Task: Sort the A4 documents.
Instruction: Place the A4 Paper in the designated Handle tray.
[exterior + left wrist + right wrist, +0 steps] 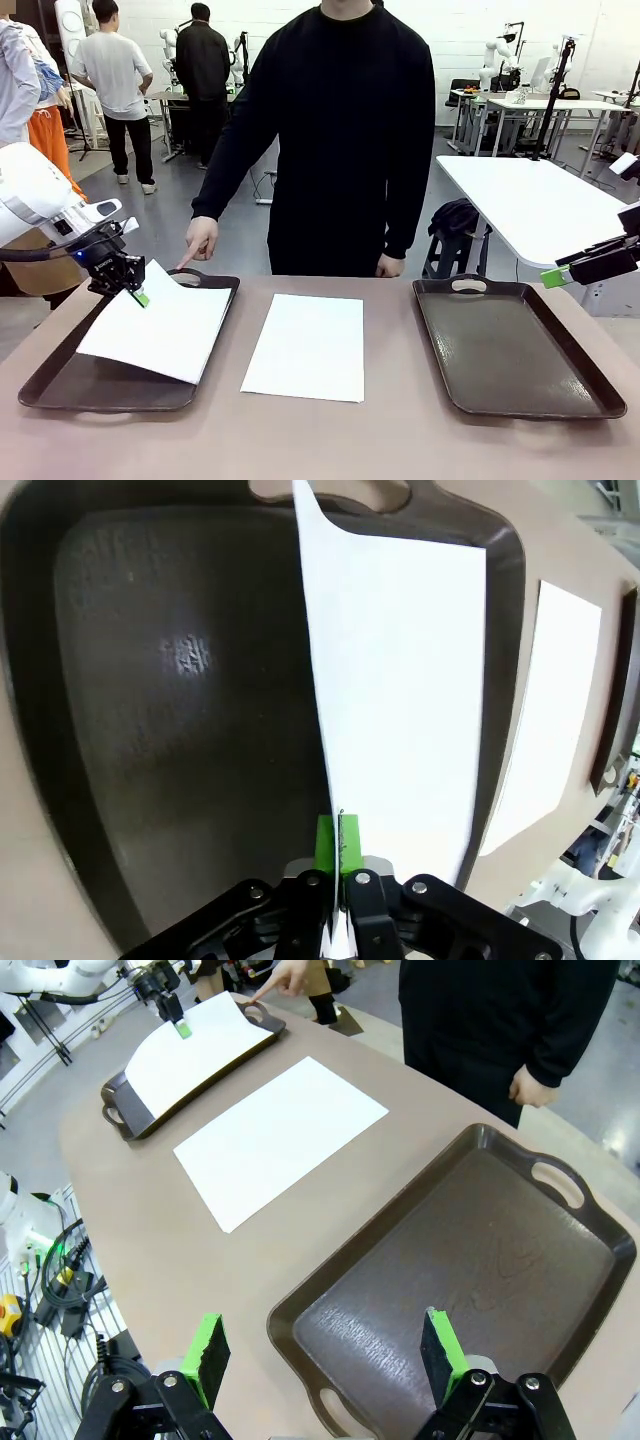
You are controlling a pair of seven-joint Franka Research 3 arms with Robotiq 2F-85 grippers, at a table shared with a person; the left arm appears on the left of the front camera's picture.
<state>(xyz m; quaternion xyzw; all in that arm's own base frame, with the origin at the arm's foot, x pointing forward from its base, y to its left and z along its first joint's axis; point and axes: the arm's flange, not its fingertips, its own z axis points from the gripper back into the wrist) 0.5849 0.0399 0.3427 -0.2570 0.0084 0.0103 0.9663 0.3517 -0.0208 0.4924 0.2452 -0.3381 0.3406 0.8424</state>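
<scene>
**One sheet pinched over the left tray, one flat on the table**

Front view: the left gripper [140, 295] is seen clamped on the raised left edge of a plain white, thin A4 paper sheet [160, 330]. This sheet slopes down across the dark brown handled left tray [60, 385]. A second white A4 sheet [305, 345] lies flat on the brown table [320, 440] between the left tray and the dark brown right tray [520, 350]. A person's hand [200, 240] is pointed at the left tray's far handle.

Left wrist view: the green pads [325, 840] are pressed together on the held sheet's edge, above the tray floor.

Right wrist view: the right gripper [325, 1345] is held wide apart, with nothing gripped, above the right tray's near end.
</scene>
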